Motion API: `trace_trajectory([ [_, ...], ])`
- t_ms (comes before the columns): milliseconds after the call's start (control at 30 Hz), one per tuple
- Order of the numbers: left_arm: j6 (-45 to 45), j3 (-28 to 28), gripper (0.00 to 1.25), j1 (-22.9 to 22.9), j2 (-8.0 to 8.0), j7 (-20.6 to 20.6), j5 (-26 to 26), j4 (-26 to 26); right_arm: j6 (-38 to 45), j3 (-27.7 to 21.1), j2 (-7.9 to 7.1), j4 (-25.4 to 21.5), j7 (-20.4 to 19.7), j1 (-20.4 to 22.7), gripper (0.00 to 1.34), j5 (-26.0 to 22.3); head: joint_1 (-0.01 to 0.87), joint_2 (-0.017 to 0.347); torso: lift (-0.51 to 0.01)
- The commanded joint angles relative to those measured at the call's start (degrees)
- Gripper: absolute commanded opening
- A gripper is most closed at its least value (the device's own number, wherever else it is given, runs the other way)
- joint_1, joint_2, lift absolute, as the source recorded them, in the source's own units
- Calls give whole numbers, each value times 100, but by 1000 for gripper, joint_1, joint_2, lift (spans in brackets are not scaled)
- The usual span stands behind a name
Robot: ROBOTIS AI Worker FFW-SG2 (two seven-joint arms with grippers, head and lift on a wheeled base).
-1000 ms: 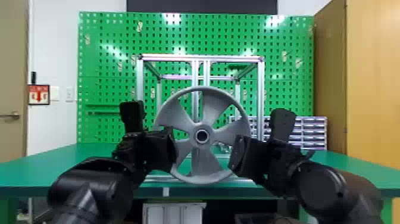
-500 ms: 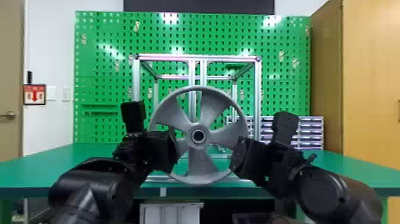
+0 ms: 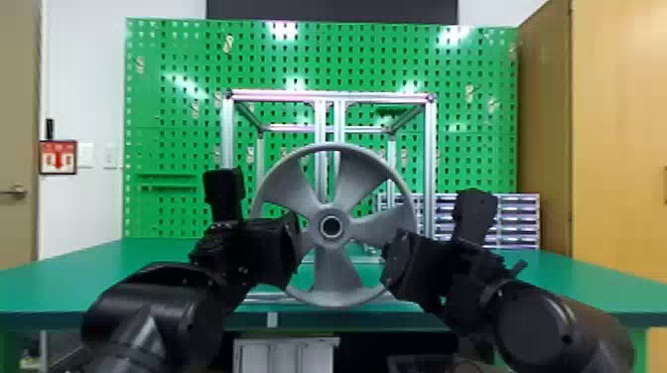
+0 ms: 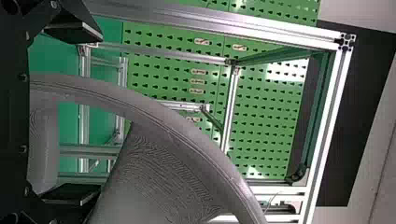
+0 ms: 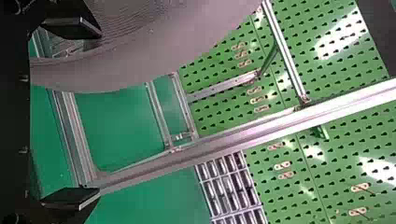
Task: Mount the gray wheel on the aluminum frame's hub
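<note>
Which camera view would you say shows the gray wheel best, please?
The head view: it shows the gray wheel face-on, with its center opening, spokes and most of the rim, though its sides are partly hidden. The left wrist view shows parts of rim and spokes close up; the right wrist view, another curved stretch.

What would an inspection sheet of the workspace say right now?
Surface: green table, with the frame standing on it.
Job's things: wheel upright before the frame; whether it is seated on the hub, cannot tell.
Clutter: rack of small drawers toward the right rear.
Left gripper: jaws apart, wheel's rim between them.
Right gripper: jaws apart, wheel's rim between them.
Cables: nothing seen that is surely one.
Surroundings: green pegboard behind, wooden cabinet at right.
</note>
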Motion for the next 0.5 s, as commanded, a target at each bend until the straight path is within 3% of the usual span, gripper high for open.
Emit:
trace_trajectory([
  [0, 0, -6, 1141, 0, -5, -30, 14, 0, -54, 34, 5, 1, 0, 9, 1304, 8, -5, 6, -499],
  [467, 0, -15, 1187, 18, -22, -65, -66, -114, -203, 140, 5, 1, 0, 62, 1339, 8, -5, 6, -499],
])
